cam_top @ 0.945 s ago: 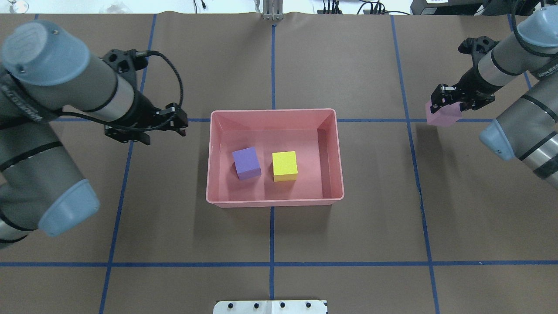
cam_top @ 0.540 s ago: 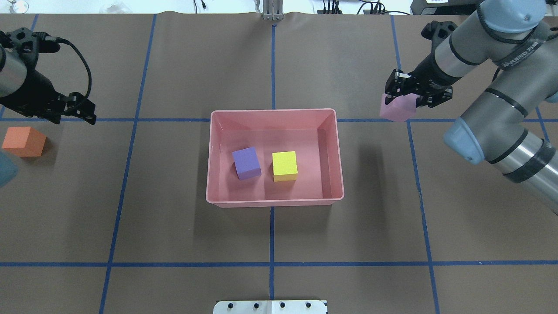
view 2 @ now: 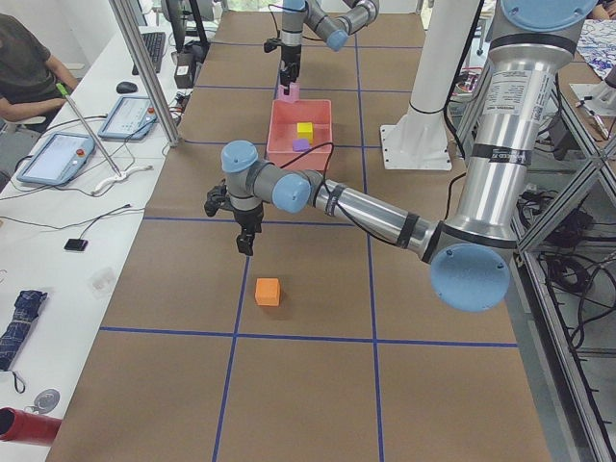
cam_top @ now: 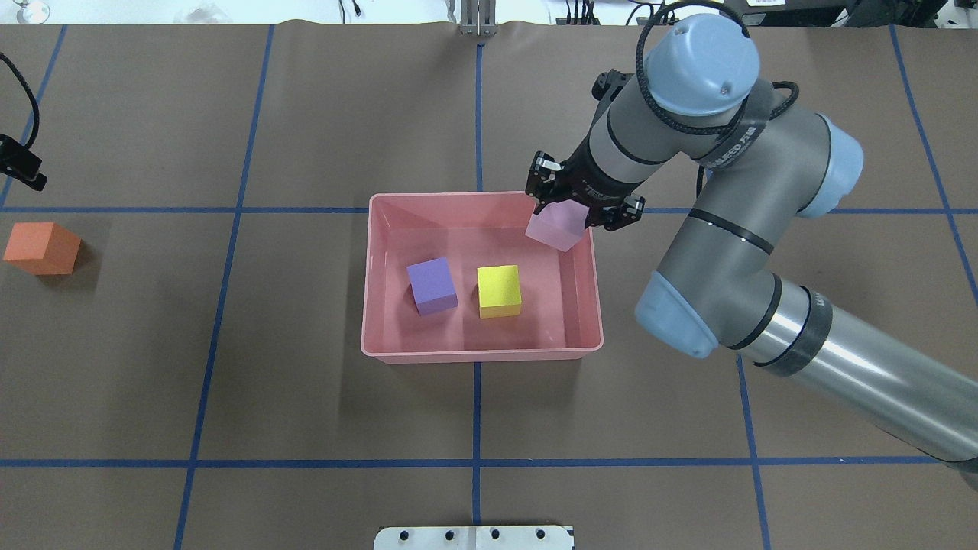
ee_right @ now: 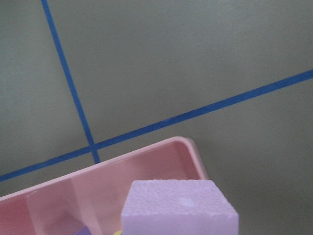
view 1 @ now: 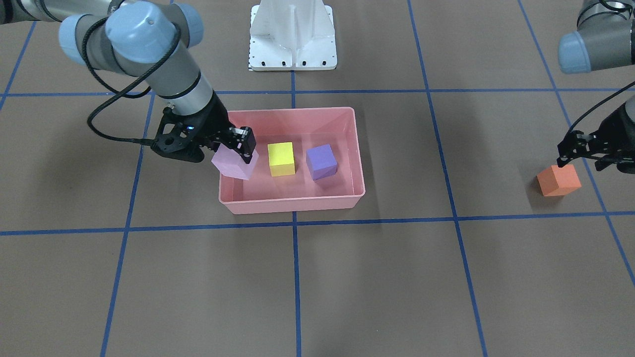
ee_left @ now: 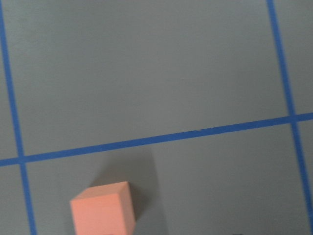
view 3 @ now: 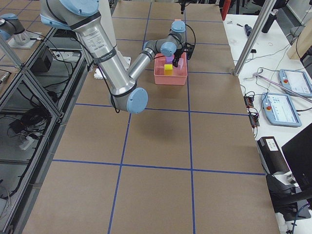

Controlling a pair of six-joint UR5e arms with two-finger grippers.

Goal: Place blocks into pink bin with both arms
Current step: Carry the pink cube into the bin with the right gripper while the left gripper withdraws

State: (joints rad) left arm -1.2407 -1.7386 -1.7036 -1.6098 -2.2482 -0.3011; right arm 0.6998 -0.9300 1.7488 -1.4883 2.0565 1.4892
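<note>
Right arm's on the carry! Its tool (cam_top: 566,212) is clamped on the light pink cube (cam_top: 558,228), tilted and hanging over the upper-right corner of the pink bin (cam_top: 474,356) in the overhead view, right above the rim. The purple cube (cam_top: 432,286) and yellow cube (cam_top: 499,290) sit side by side on the bin floor. Next, I'd say, it needs to go a touch further inward to clear the wall, then let go.

Far left of the overhead, the orange cube (cam_top: 41,248) waits on the tabletop. The left tool (view 1: 579,157) hovers just beside it, fingers spread and empty. It needs to line up and descend.

Half a second back, the pink cube was out over the tabletop, right of the bin. The left tool was further in frame. The other cubes haven't budged.
</note>
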